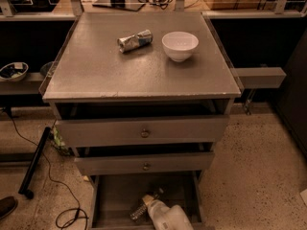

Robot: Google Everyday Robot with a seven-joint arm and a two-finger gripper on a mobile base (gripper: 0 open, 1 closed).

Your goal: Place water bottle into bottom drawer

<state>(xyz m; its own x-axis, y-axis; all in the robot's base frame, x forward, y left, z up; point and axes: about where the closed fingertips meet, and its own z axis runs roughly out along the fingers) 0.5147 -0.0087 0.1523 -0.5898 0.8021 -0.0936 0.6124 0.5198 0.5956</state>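
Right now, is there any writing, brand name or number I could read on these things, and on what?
No text can be read anywhere.
Silver can beside the white bowl: print too blurred.
Water bottle, at the gripper low over the bottom drawer: label band too small.
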